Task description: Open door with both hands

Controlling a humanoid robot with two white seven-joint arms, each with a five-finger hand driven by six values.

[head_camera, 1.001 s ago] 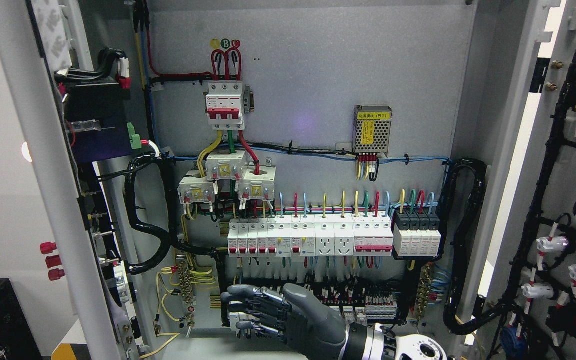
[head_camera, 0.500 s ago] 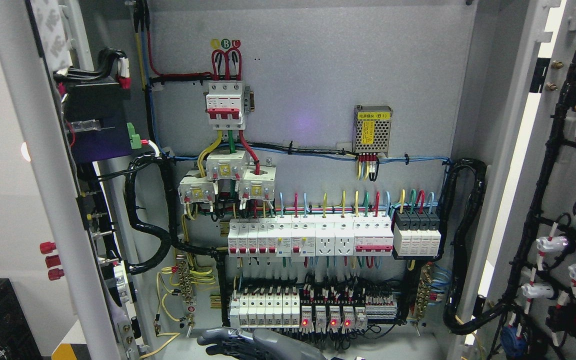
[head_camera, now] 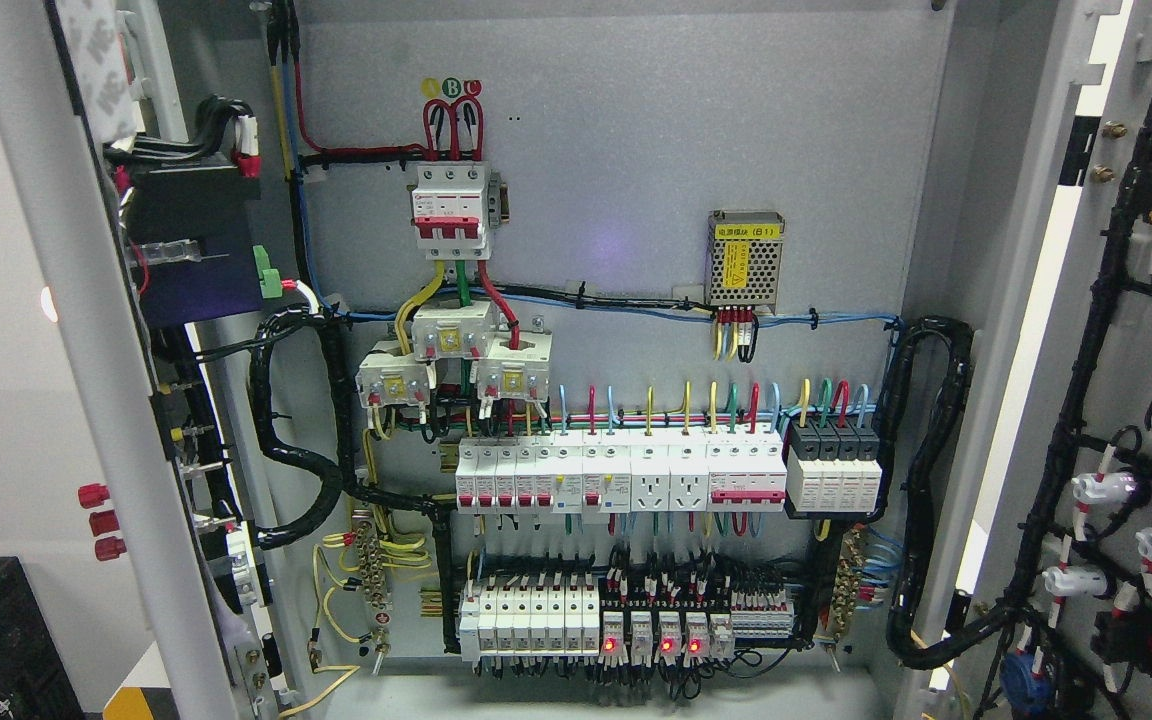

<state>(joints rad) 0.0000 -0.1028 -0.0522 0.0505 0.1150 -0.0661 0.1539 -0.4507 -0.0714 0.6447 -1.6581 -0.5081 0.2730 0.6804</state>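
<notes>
An industrial electrical room: an open control cabinet packed with circuit breakers, relays below them, and wiring.

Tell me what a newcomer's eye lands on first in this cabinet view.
The cabinet stands wide open, its left door and right door swung aside. First to catch the eye is the red-and-white main breaker high on the back panel, then the long breaker row across the middle. Three red indicator lights glow at the bottom; no robot hand is in view.

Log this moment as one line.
cabinet: open | left door: swung out | right door: swung out | hands: out of view
</notes>
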